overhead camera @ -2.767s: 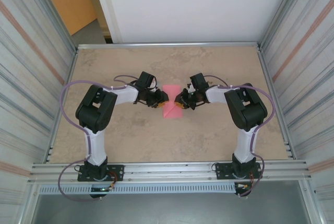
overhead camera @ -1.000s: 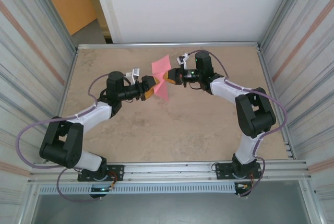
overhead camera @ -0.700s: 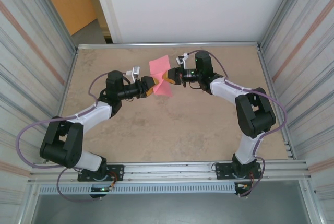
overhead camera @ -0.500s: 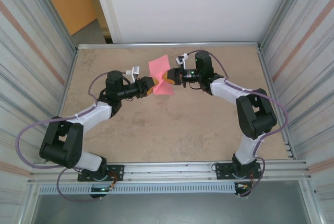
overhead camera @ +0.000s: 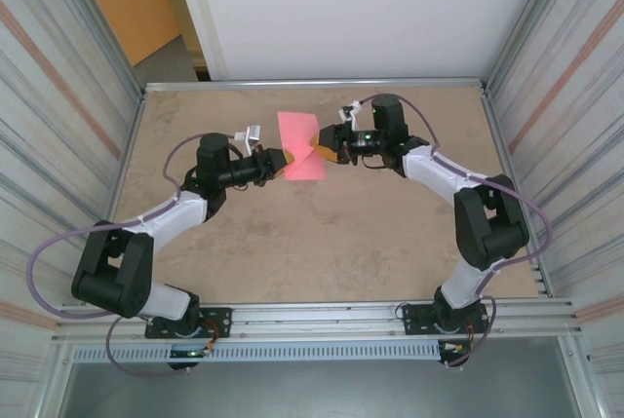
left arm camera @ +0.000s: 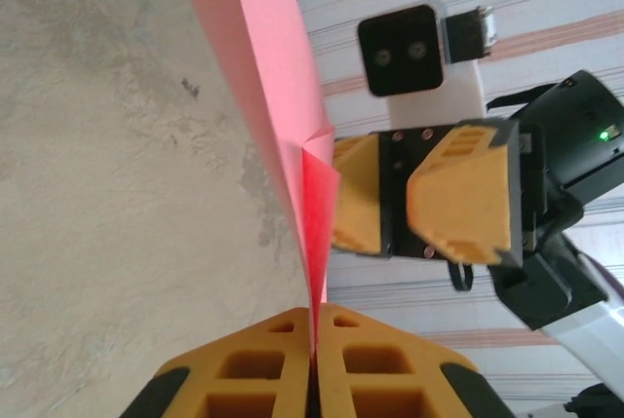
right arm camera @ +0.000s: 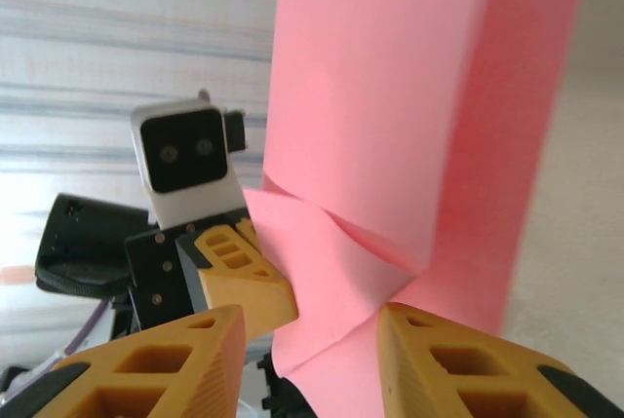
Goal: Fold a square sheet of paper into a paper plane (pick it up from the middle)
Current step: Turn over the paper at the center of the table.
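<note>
Moved: 2.8 s ago the paper (overhead camera: 295, 131) lay flat mid-table with both claws on it. Now it is up off the table (overhead camera: 322, 243) and both arms reach toward the far side. Over the last 0.5 s the right elbow has swung outward and the right claw (overhead camera: 325, 147) has edged slightly right.
Left claw (overhead camera: 283, 162): fingers together, clamped on the paper. In the left wrist view the sheet (left arm camera: 263, 57) runs edge-on straight into the seam between the two orange fingers (left arm camera: 314, 325).
Right claw, own view (right arm camera: 312, 325): fingers apart with a clear gap. The sheet runs down through that gap, close to the right-hand fingertip. Can't tell if it touches.
Right claw, left wrist view (left arm camera: 395, 199): faces the left claw, with one orange finger right up against the paper.
Paper position: in the air over the far-centre of the table, between the two claws, left claw on its left side and right claw on its right.
Paper shape: the right wrist view shows a broad pink face (right arm camera: 409, 96) with a diagonal crease and a small buckled flap near the claws.
Table: bare beige surface under the sheet (left arm camera: 97, 145).
</note>
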Tool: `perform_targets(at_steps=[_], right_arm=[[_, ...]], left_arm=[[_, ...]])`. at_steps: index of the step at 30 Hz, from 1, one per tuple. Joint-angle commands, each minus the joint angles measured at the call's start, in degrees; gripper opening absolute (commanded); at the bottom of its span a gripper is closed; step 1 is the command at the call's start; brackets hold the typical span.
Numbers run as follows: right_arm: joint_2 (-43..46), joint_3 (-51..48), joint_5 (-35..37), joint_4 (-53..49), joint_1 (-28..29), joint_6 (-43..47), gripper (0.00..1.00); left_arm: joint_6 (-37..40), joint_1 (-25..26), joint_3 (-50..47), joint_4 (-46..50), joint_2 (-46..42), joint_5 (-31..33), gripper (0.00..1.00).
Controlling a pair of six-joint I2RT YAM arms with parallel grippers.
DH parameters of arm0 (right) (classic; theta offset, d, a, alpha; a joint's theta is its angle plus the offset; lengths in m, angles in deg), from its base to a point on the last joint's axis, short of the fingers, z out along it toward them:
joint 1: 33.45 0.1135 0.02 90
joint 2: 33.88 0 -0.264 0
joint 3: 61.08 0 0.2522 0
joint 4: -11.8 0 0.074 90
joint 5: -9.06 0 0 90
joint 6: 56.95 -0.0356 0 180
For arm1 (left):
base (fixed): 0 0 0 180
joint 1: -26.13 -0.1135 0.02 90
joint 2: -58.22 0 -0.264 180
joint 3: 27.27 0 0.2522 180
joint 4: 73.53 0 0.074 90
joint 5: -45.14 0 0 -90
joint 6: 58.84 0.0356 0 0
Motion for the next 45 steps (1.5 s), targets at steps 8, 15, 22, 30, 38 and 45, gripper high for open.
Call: perform_targets(at_steps=[8,15,22,30,38,45], right_arm=[[7.5,-0.2,16.9,-19.6,-7.5,13.7,0.44],[10.7,-2.8,22.0,-20.5,-10.5,14.4,0.43],[11.0,-3.6,25.5,-22.2,-10.9,15.9,0.42],[11.1,-4.3,25.7,-21.9,-12.2,15.9,0.41],[14.9,-7.5,27.4,-21.4,-15.8,14.2,0.4],[14.9,-7.8,25.2,-21.6,-16.5,14.3,0.42]], left_arm=[[27.5,6.4,15.9,43.6,-1.5,19.8,0.08],[35.8,12.4,31.3,69.4,6.3,48.6,0.07],[37.8,16.6,42.1,82.8,16.4,67.8,0.07],[33.9,23.2,52.8,89.3,30.4,75.5,0.04],[31.0,25.9,55.0,80.8,37.4,58.8,0.22],[29.4,23.9,48.9,70.2,31.9,45.8,0.42]])
